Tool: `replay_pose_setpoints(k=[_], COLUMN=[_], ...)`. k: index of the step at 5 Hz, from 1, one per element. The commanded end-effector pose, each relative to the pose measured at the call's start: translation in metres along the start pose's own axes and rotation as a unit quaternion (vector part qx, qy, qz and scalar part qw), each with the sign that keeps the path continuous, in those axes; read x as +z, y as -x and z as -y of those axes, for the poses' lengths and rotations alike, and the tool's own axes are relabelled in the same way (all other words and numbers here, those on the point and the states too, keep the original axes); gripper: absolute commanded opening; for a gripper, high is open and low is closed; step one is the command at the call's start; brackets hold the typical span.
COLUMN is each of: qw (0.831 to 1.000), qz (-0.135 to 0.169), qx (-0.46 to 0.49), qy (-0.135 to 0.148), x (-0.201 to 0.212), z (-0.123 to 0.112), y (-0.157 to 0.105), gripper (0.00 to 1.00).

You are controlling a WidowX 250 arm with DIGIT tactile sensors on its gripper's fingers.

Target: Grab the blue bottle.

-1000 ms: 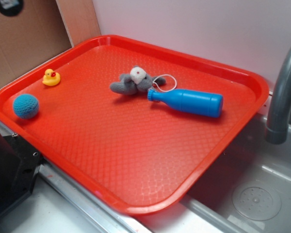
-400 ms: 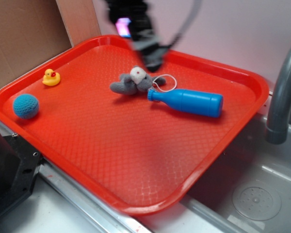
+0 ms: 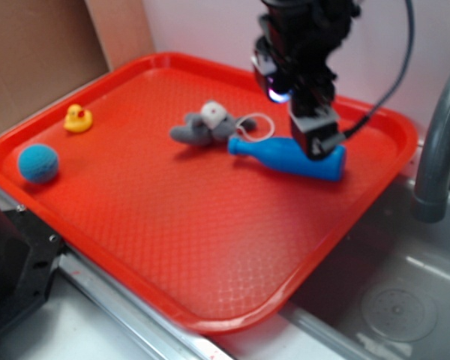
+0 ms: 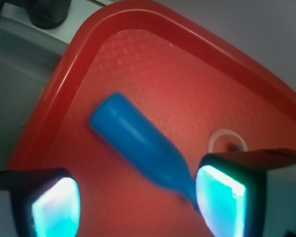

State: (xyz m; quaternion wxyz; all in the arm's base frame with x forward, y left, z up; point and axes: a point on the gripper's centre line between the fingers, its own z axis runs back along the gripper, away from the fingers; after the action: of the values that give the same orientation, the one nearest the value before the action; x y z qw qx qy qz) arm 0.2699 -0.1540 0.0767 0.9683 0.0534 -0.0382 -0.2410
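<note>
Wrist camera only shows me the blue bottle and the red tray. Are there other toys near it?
Observer: Yes. A grey plush toy lies right beside the cap end of the blue bottle.
Operator: Anything else?
Observer: A yellow duck and a teal ball sit far from the bottle, on the opposite side of the tray.
Operator: Where's my claw?
Observer: The gripper is over the bottle, nearer its thick end than the plush.
</note>
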Motion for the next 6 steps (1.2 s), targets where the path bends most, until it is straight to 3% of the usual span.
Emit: replay_pose_setpoints(k=[1,2,3,4,5,6], qw=[1.000,0.999,0.998,0.998,0.998,0.999], qz=[0.000,-0.016,-0.024,-0.024,-0.025,-0.026], qx=[-0.027,-0.042,-0.055,-0.057,-0.051,0.015], qy=[-0.010,0.005,0.007,0.013,-0.002,0.015], x=[-0.025,-0.041,-0.046,-0.046,-0.032,0.016], z=[-0.009,-0.016,-0.017,-0.017,-0.017,-0.031], y=[-0.012,-0.012,-0.013,-0.012,-0.004,0.021], gripper=[1.00,1.00,0.00,0.00,0.00,0.00])
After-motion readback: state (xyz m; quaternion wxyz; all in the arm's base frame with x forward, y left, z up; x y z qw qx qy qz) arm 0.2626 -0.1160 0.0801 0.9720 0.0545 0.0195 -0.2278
